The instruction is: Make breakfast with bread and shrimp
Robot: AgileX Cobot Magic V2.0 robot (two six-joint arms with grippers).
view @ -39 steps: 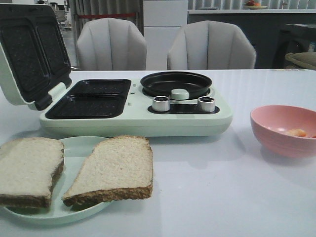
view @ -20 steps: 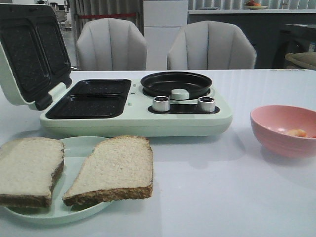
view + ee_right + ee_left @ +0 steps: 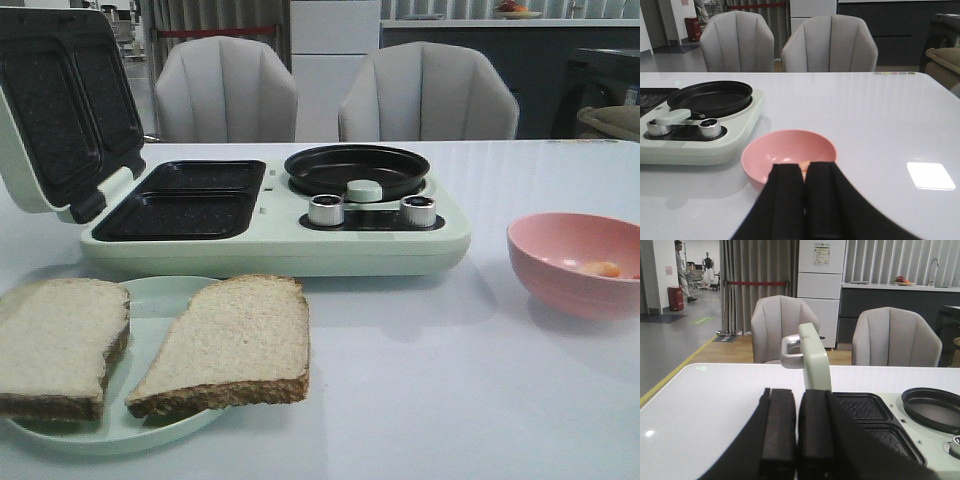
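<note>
Bread on plate, shrimp in bowl, both grippers closed & empty.
Two pale bread slices (image 3: 150, 345) w/ dark crusts lie on the mint plate (image 3: 160, 296) just in front of the sandwich maker (image 3: 270, 215); right of it, small orange-pink shrimp (image 3: 601, 268) sits in pink bowl (image 3: 560, 262). Left gripper (image 3: 797, 440) in front of maker, right gripper (image 3: 804, 200) in front of the bowl, fingers pressed together, holding nothing.

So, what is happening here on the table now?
Nothing is being handled at this moment. Two slices of bread lie on a pale green plate in front of the open sandwich maker, whose dark plates and small round pan hold no food. The shrimp sits in the pink bowl on the right. The left gripper and the right gripper both have their fingers closed together, holding nothing, so the breakfast work looks not yet begun.
</note>
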